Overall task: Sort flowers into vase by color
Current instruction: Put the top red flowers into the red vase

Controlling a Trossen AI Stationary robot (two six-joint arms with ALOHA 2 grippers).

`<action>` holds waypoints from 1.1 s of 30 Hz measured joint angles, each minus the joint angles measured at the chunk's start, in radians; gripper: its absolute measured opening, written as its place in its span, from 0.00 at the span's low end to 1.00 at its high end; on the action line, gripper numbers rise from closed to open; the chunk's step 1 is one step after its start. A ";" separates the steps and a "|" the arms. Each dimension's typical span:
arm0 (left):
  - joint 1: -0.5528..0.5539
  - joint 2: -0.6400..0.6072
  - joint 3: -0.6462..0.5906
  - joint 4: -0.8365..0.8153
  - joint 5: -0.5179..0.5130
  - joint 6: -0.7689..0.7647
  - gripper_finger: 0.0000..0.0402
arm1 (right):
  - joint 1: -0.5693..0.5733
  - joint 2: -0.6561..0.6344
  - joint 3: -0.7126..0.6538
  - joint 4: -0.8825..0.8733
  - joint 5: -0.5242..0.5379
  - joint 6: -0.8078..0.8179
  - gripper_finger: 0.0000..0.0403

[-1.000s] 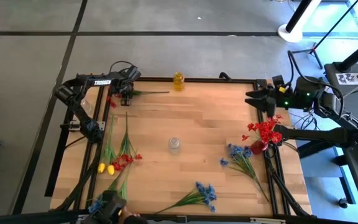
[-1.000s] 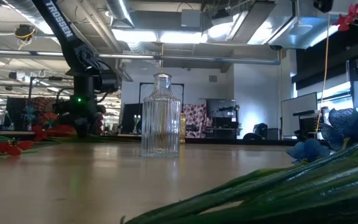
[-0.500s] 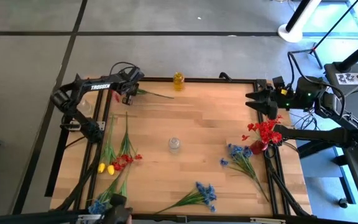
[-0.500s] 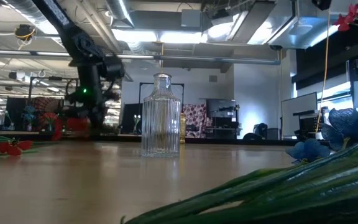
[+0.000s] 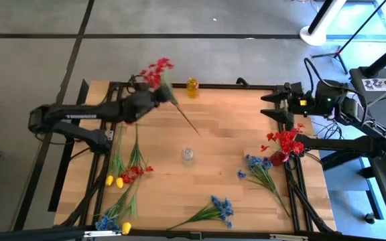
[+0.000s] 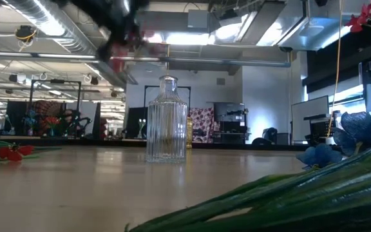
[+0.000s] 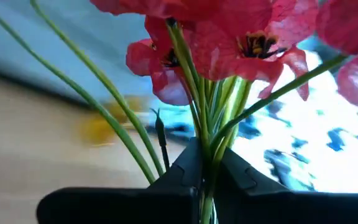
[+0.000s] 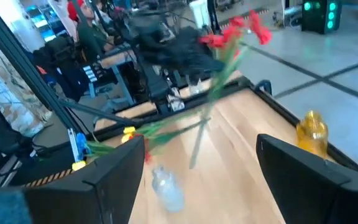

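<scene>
My left gripper (image 5: pixel 151 98) is raised over the table's far left part and is shut on a red flower sprig (image 5: pixel 158 69). The sprig's blossoms point to the far side, and its thin stem end (image 5: pixel 191 127) slants down toward the table's middle. In the low view the gripper (image 6: pixel 122 27) is a blur high above the clear glass vase (image 6: pixel 167 120). The vase (image 5: pixel 187 156) stands mid-table. My right gripper (image 5: pixel 271 107) waits open at the far right corner, touching nothing. My left gripper pinches the red sprig's bundle of green stems (image 7: pixel 207 163) between its two fingers (image 7: pixel 182 171), a short way below the blossoms (image 7: pixel 247 37). The fingers lie across the stems. The sprig is lifted clear of the table, with its lower stem slanting free below the gripper.
A yellow vase (image 5: pixel 192 87) stands at the far edge. Red flowers (image 5: pixel 284 142) stand in a small vase at the right edge. Blue sprigs (image 5: pixel 256 167) (image 5: pixel 218 209) lie near right. Red and yellow sprigs (image 5: pixel 127 173) lie on the left, and more (image 5: pixel 106 221) lie at the near left corner.
My left gripper has risen from the table's far left corner and moved right, toward the middle. It has carried the red sprig up with it. The sprig lay flat on the table before and is now lifted clear, turned with its blossoms up and its stem slanting down.
</scene>
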 joint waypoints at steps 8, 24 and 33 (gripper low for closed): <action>-0.279 0.031 0.066 0.455 -0.017 0.593 0.03 | 0.001 0.163 0.000 0.277 -0.230 0.106 0.76; -0.293 0.286 0.359 0.455 0.142 0.859 0.03 | 0.094 0.440 0.000 0.697 -0.357 0.197 0.76; -0.261 0.370 0.399 0.454 0.221 0.859 0.03 | 0.140 0.490 -0.001 0.690 -0.283 0.134 0.71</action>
